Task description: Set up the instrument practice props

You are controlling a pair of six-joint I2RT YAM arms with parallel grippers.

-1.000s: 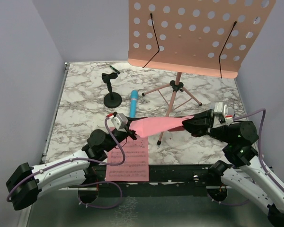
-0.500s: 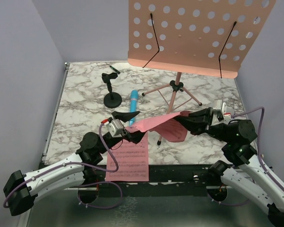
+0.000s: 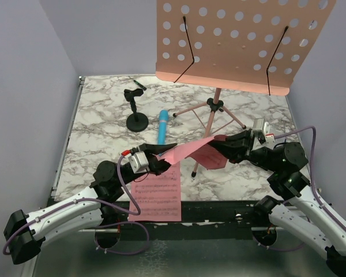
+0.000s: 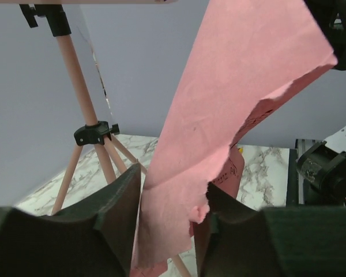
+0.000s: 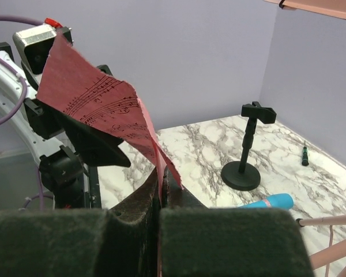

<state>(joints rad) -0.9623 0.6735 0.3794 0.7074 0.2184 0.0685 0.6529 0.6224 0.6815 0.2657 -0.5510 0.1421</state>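
Note:
A pink sheet-music page (image 3: 187,151) hangs in the air between my two grippers, in front of the salmon-pink music stand (image 3: 242,40). My right gripper (image 3: 218,144) is shut on the page's right end (image 5: 98,95); its jaws (image 5: 161,173) pinch the sheet. My left gripper (image 3: 168,154) is open, and the page's torn-edged left end (image 4: 236,86) lies loose between its jaws (image 4: 170,208). The second pink page (image 3: 157,196) lies flat at the table's near edge. The light-blue stick (image 3: 162,126) lies on the marble behind my left gripper.
The stand's tripod legs (image 3: 213,107) spread just behind the held page; one leg (image 3: 196,164) reaches toward the near edge. A black mini microphone stand (image 3: 136,112) stands at the back left. A small dark pen (image 3: 139,85) lies near the back wall.
My left gripper has opened and let go of the page. The page, taut a second ago, now sags and curls, held by the right gripper alone. The right gripper has shifted slightly left.

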